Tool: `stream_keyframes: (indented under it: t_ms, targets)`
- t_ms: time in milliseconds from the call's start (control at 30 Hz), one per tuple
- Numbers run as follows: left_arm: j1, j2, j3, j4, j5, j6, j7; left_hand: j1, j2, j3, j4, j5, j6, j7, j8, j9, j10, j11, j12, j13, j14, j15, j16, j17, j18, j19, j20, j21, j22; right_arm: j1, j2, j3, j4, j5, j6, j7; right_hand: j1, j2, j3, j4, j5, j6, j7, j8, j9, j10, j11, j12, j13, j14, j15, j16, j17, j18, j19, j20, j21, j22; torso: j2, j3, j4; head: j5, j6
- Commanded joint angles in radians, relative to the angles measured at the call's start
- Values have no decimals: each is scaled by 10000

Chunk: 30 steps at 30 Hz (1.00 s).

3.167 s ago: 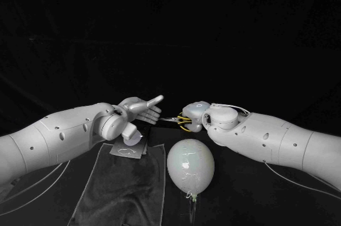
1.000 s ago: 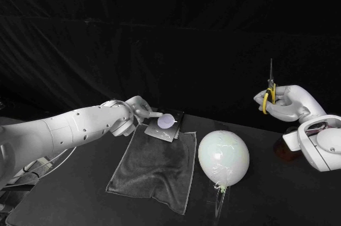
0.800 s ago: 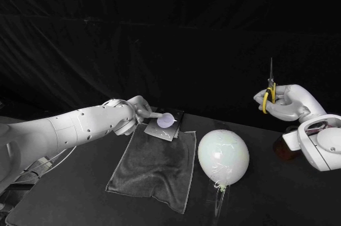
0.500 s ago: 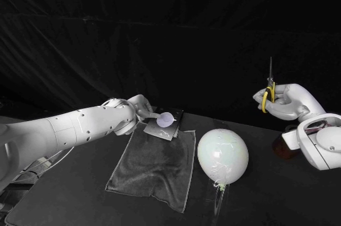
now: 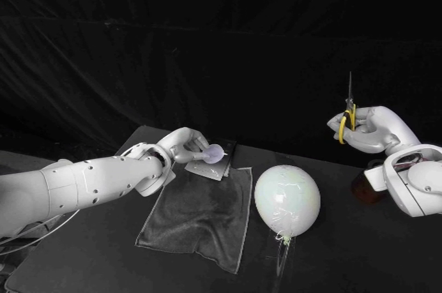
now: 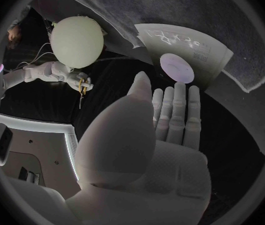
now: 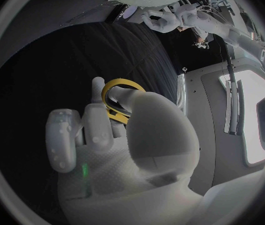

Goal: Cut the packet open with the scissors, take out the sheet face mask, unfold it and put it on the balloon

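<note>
Head view: a grey towel (image 5: 193,219) lies on the black table (image 5: 101,261). The packet (image 5: 216,168) sits on its far end, with a pale disc (image 5: 214,154) on it. The balloon (image 5: 287,200) lies just right of the towel. My right arm half hides a brownish object (image 5: 362,189).

Left wrist view: my left hand (image 6: 151,135) holds nothing, its fingers (image 6: 176,110) straight near the packet. I cannot tell whether they touch it.

Right wrist view: my right hand (image 7: 120,135) is clamped on the scissors (image 7: 121,91), raised well above the table.

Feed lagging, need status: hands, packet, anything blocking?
Right hand holds scissors, blades up. Left hand bent at knuckles by packet, holding nothing. Balloon bare, nothing blocking.
</note>
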Motion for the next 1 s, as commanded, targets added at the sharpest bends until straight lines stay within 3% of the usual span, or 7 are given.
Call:
stream_keyframes:
  t_ms: [33, 100, 133, 233, 333, 633, 1000]
  targets:
    - [-221, -5, -57, 83, -82, -622, 1893, -68, -235, -146, -43, -49, -136, 114, -334, -193, -222, 212, -602, -352, -677, 289, -942, -442, -93, -580, 200, -796, -451, 5, -13, 8, -33, -60, 107, 51, 78, 52, 29, 8, 30, 22, -67, 36, 17, 2947, -1616, 60, 13, 65, -56, -49, 6, -70, 531, -41, -6, 2053, -2, -13, -1, -51, -15]
    - [-318, 15, -79, 55, -404, -530, 1834, -302, -632, -258, -9, -31, -427, -158, -698, -368, -491, 406, -1258, -688, -1436, 588, -1861, -899, -447, -1591, 265, -1895, -1032, 5, -17, 8, -36, -60, 121, 44, 78, 52, 29, 8, 30, 22, -67, 36, 17, 2947, -1616, 60, 13, 65, -56, -49, 6, -70, 531, -41, -6, 2053, 4, -13, -13, -58, -21]
    - [-375, 43, -90, 15, -654, -468, 1757, -464, -1001, -561, 16, -17, -684, -194, -952, -474, -893, 235, -1761, -762, -2131, 769, -2501, -1267, -719, -2756, 283, -2970, -1537, 4, -18, 8, -37, -60, 131, 39, 78, 52, 29, 8, 30, 22, -67, 36, 17, 2947, -1616, 60, 13, 65, -56, -49, 6, -70, 531, -41, -6, 2053, 7, -10, -27, -53, -19]
    - [-486, 131, -111, -103, -1311, -366, 1462, -537, -1514, -1277, 60, -4, -1099, -376, -1314, -619, -1663, 272, -2435, -788, -3086, 726, -3238, -1826, -937, -2986, 269, -3343, -1742, 4, -12, 8, -36, -61, 158, 29, 78, 52, 29, 8, 30, 22, -67, 36, 17, 2947, -1616, 60, 13, 65, -56, -49, 6, -70, 531, -41, -6, 2053, 13, -13, -53, -43, -22]
    - [-542, 178, -119, -147, -1753, -319, 1173, -730, -1971, -1685, 92, 11, -2073, -316, -1950, -894, -3045, -217, -3169, -873, -4568, 528, -4101, -2502, -991, -3451, 260, -3794, -1957, 4, -19, 8, -22, -61, 180, 19, 78, 52, 29, 8, 30, 22, -67, 36, 17, 2947, -1616, 60, 13, 65, -56, -49, 6, -70, 531, -41, -6, 2053, 25, -12, -72, -58, -9]
    - [-607, 338, -126, -170, -2788, -188, 381, -1143, -2140, -1881, 76, -16, -3397, -547, -2750, -1244, -5378, -618, -4053, -1015, -6494, -125, -5048, -3367, -989, -4972, 123, -4836, -2377, 3, -38, 8, -7, -61, 231, -15, 78, 48, 26, 7, 30, 23, -67, 36, 21, 2940, -1616, 47, 17, 62, -56, -57, -10, -68, 525, -40, -13, 2048, 27, -4, -55, -130, -46]
    - [-617, 656, -120, -430, -3671, 363, -809, -1034, -2129, -1851, 77, -6, -3390, -484, -2753, -1230, -5464, -551, -4108, -987, -6601, -242, -5112, -3410, -922, -5091, 19, -4918, -2412, 2, -43, 7, 46, -61, 294, -25, 78, 48, 26, 7, 30, 23, -67, 36, 21, 2940, -1616, 47, 17, 62, -56, -57, -10, -68, 525, -40, -13, 2048, 16, 0, -49, -151, -74]
